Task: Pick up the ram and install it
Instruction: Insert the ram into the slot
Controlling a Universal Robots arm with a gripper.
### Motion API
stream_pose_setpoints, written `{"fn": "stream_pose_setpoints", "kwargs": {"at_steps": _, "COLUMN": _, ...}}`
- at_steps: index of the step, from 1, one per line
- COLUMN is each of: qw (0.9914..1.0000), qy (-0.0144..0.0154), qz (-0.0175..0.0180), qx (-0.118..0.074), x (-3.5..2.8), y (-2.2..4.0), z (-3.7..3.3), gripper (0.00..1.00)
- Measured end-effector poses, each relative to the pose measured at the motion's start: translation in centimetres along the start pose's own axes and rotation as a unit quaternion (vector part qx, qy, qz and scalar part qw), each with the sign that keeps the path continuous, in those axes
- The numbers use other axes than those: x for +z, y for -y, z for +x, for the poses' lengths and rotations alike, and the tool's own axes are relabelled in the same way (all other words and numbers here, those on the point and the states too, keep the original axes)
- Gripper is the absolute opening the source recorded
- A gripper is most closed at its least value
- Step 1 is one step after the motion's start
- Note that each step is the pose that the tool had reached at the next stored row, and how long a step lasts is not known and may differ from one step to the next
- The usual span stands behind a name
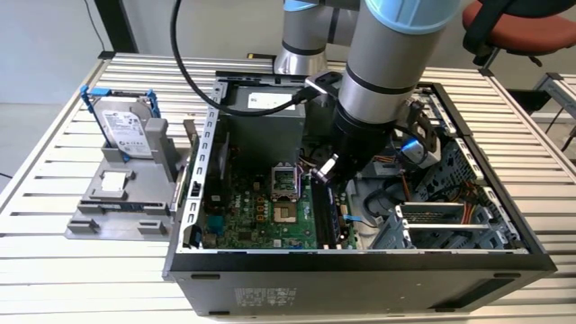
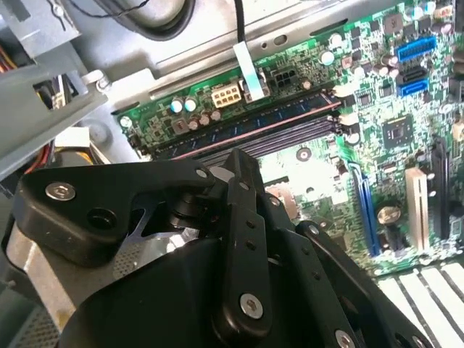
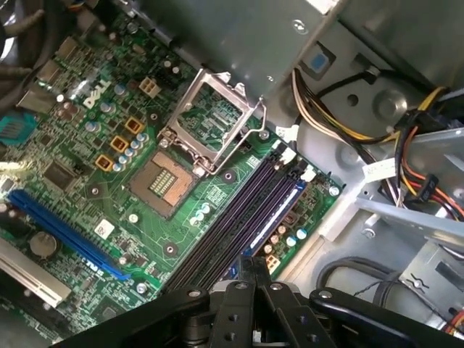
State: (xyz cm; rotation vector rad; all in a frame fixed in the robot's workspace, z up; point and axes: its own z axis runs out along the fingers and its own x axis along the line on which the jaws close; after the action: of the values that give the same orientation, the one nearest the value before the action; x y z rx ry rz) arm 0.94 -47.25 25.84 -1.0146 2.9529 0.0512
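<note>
— Hand point(image 3: 254, 267) clenched, tips together, low inside the case point(image 1: 360, 270), right over the memory slots point(image 3: 239, 217).
— Ram point(image 3: 274, 210) standing edge-on in one of them; shut tips probably for pressing it home.

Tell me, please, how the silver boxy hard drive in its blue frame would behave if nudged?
The silver boxy hard drive looks stiff and probably heavy for its size. Standing upright in the grey holder, it might tip.
</note>
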Motion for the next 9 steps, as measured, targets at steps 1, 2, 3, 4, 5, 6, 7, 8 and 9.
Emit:
{"fn": "stream_pose_setpoints", "kwargs": {"at_steps": 1, "qw": 0.99998, "qy": -0.0001, "qz": -0.0002, "qx": -0.006, "x": 0.00, "y": 0.00, "z": 0.00, "gripper": 0.00}}
{"fn": "stream_pose_setpoints", "kwargs": {"at_steps": 2, "qw": 0.99994, "qy": -0.0003, "qz": -0.0003, "qx": -0.011, "x": 0.00, "y": 0.00, "z": 0.00, "gripper": 0.00}}
{"fn": "stream_pose_setpoints", "kwargs": {"at_steps": 3, "qw": 0.99985, "qy": -0.0005, "qz": -0.0005, "qx": -0.018, "x": 0.00, "y": 0.00, "z": 0.00, "gripper": 0.00}}
{"fn": "stream_pose_setpoints", "kwargs": {"at_steps": 4, "qw": 0.99972, "qy": -0.0006, "qz": -0.0007, "qx": -0.024, "x": 0.00, "y": 0.00, "z": 0.00, "gripper": 0.00}}
{"fn": "stream_pose_setpoints", "kwargs": {"at_steps": 5, "qw": 0.99954, "qy": -0.0008, "qz": -0.0009, "qx": -0.030, "x": 0.00, "y": 0.00, "z": 0.00, "gripper": 0.00}}
{"fn": "stream_pose_setpoints", "kwargs": {"at_steps": 6, "qw": 0.99932, "qy": -0.0010, "qz": -0.0010, "qx": -0.037, "x": 0.00, "y": 0.00, "z": 0.00, "gripper": 0.00}}
{"fn": "stream_pose_setpoints", "kwargs": {"at_steps": 7, "qw": 0.99902, "qy": -0.0011, "qz": -0.0012, "qx": -0.044, "x": 0.00, "y": 0.00, "z": 0.00, "gripper": 0.00}}
{"fn": "stream_pose_setpoints", "kwargs": {"at_steps": 8, "qw": 0.99863, "qy": -0.0013, "qz": -0.0015, "qx": -0.052, "x": 0.00, "y": 0.00, "z": 0.00, "gripper": 0.00}}
{"fn": "stream_pose_setpoints", "kwargs": {"at_steps": 9, "qw": 0.99817, "qy": -0.0015, "qz": -0.0017, "qx": -0.060, "x": 0.00, "y": 0.00, "z": 0.00, "gripper": 0.00}}
